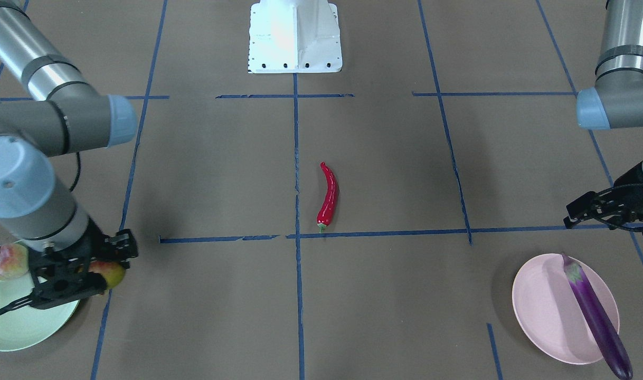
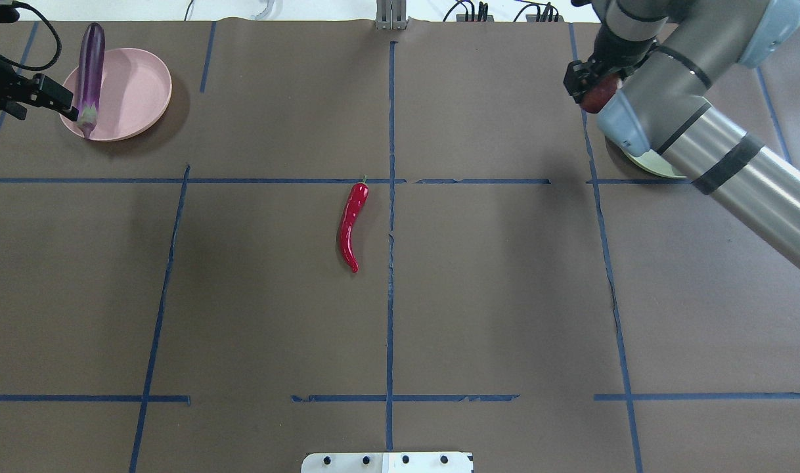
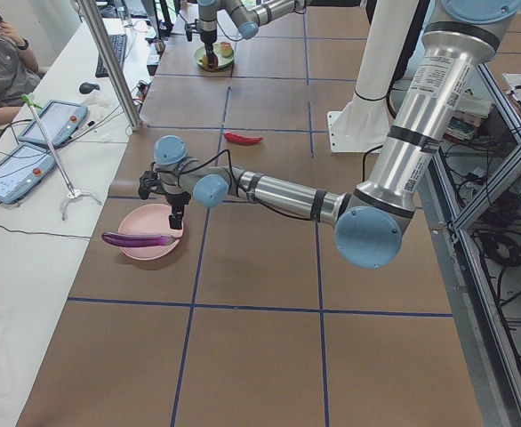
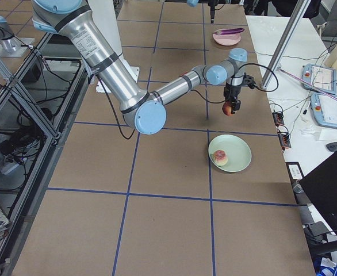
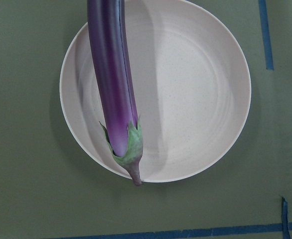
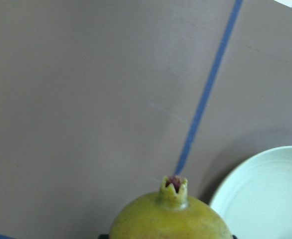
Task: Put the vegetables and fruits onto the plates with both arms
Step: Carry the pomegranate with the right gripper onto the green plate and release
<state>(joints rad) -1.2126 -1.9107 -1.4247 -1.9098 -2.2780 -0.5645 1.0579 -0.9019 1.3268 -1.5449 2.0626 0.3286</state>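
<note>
My right gripper (image 1: 101,270) is shut on the red-and-yellow-green pomegranate (image 1: 114,273), holding it in the air beside the pale green plate (image 1: 15,322); its crown shows in the right wrist view (image 6: 175,186). The peach (image 1: 5,261) lies on that plate. The purple eggplant (image 1: 596,316) lies across the pale pink plate (image 1: 543,311), with its ends over the rim. My left gripper (image 1: 572,214) is open and empty just beside the pink plate, above the table. The red chili pepper (image 1: 328,196) lies alone at the table's middle.
The white base block (image 1: 295,37) stands at the robot's side of the table. Blue tape lines cross the brown table. In the exterior left view a side bench with tablets (image 3: 52,120), a metal post (image 3: 114,67) and a seated person run along the left edge.
</note>
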